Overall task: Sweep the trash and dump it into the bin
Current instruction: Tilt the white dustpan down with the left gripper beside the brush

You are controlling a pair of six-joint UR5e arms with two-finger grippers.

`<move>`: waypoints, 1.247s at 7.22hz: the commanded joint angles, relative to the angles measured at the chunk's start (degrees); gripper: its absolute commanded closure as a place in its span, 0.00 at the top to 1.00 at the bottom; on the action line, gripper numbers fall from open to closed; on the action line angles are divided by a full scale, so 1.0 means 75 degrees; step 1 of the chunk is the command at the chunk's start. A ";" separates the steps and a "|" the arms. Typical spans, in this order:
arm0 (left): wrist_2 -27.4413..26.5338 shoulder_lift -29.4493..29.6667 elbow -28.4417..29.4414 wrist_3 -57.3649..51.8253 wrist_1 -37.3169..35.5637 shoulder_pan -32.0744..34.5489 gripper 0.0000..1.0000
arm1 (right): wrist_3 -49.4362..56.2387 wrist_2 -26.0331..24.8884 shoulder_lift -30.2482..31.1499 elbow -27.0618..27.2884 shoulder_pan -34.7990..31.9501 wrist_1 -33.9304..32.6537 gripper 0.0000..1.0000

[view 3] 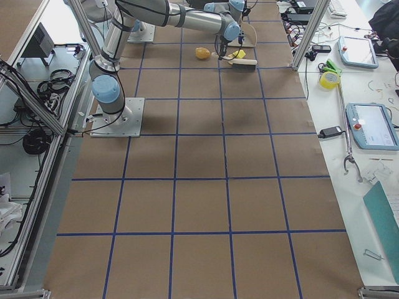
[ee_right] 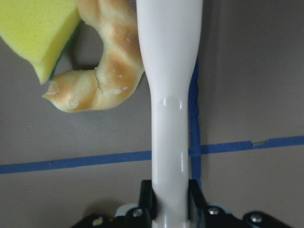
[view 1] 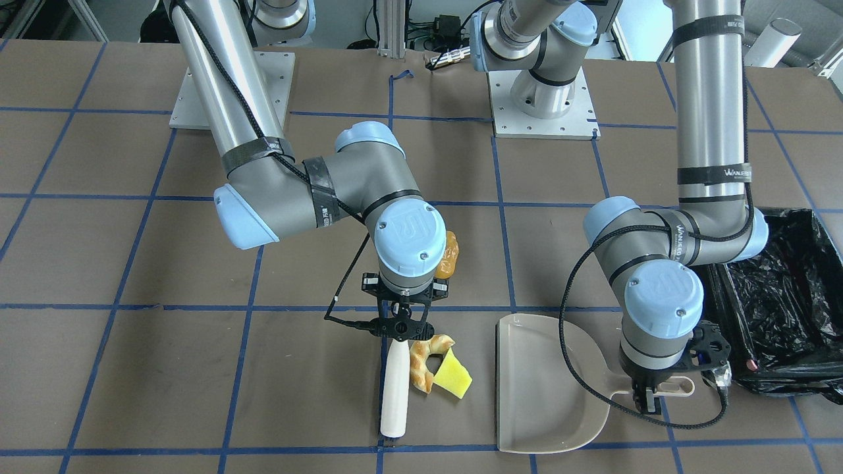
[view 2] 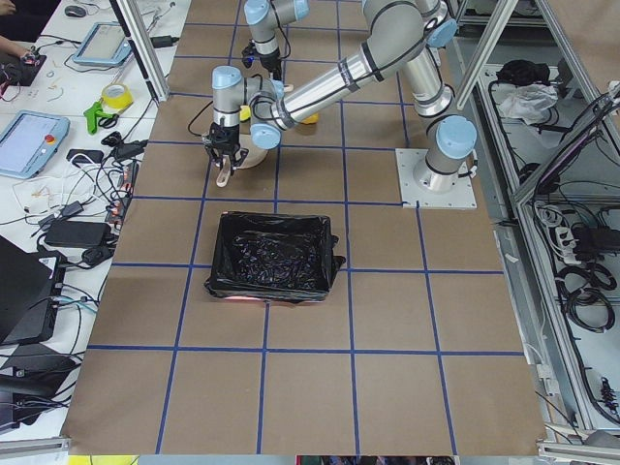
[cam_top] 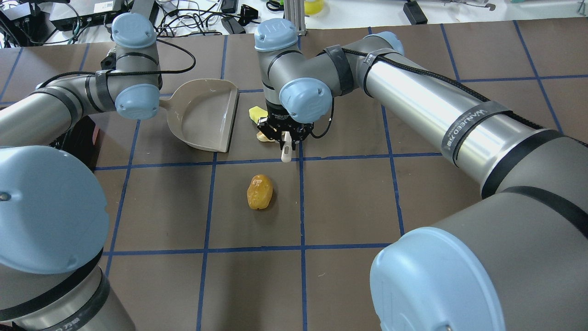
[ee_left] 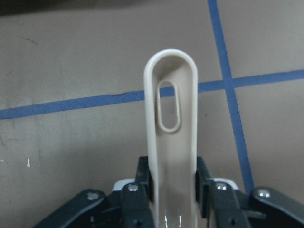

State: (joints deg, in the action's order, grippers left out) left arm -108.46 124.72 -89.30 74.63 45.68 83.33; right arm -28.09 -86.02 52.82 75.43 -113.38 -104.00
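Observation:
My right gripper is shut on the beige brush's handle, and the brush lies low on the table. The tan half-ring rests against the brush, with the yellow wedge beside it on the dustpan side. Both show in the right wrist view: the ring and the wedge. The amber oval lies apart, nearer the robot. My left gripper is shut on the dustpan's handle. The dustpan lies flat, its mouth towards the trash. The black-lined bin stands beyond the left arm.
Blue tape lines grid the brown table. Both arm bases are bolted at the robot's side. A gap of bare table separates the wedge from the dustpan's mouth. Cables and gear lie beyond the far table edge.

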 commanded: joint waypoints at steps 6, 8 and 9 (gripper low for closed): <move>-0.0127 -0.0093 0.0000 0.0410 -0.0055 0.0011 0.00 | -0.0063 0.0090 -0.0152 -0.0249 -0.0082 0.0050 0.00; -0.1088 -0.0001 0.0000 0.0420 -0.0055 0.0185 0.00 | -0.0063 0.0090 -0.0152 -0.0249 -0.0082 0.0050 0.00; -0.1589 0.0023 0.0000 0.0467 -0.0043 0.0314 0.00 | -0.0063 0.0090 -0.0152 -0.0249 -0.0082 0.0050 0.00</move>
State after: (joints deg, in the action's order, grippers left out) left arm -116.21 124.56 -89.30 77.76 45.28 84.52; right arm -28.56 -85.34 51.68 73.56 -113.99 -103.62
